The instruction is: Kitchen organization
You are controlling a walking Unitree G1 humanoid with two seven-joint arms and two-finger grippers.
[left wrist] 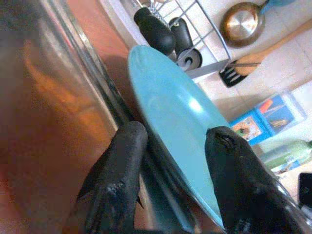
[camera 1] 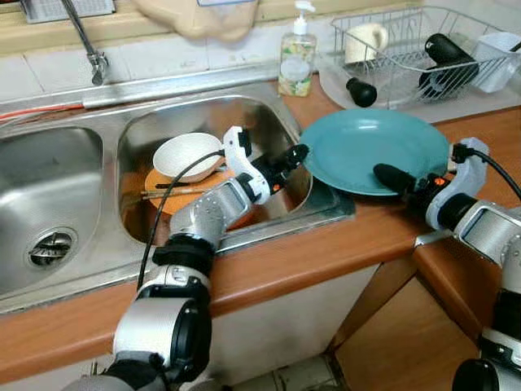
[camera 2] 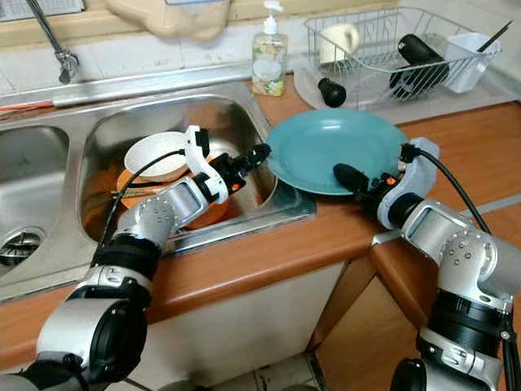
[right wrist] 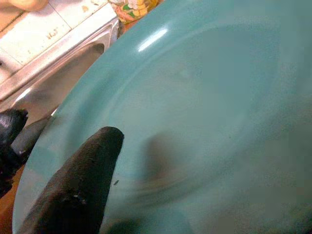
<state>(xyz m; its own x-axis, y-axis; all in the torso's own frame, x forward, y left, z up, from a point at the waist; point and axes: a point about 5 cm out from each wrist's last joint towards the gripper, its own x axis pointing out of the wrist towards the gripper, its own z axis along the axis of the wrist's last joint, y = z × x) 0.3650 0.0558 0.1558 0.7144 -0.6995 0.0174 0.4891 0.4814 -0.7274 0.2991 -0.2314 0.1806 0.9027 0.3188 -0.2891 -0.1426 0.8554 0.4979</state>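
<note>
While the teal plate (camera 1: 370, 147) sits tilted over the sink's right edge and the wooden counter (camera 1: 326, 244), both grippers meet it. Left gripper (left wrist: 175, 175): reaching across the right basin (camera 1: 159, 122), its 2 black fingers (left wrist: 122, 161) parted with the plate's rim between them (contact not clear in the wrist view). Right gripper (camera 1: 395, 177): at the plate's near right rim, 1 finger (right wrist: 83, 180) laid on the upper face; the other finger is hidden, so its hold cannot be judged. Basin contents: 1 white bowl (camera 1: 187, 155), 1 orange plate (camera 1: 167, 199), chopsticks (camera 1: 171, 192). Behind: soap dispenser (camera 1: 297, 57), wire dish rack (camera 1: 415, 53) holding a cream mug (camera 1: 364, 41), faucet (camera 1: 85, 41).
</note>
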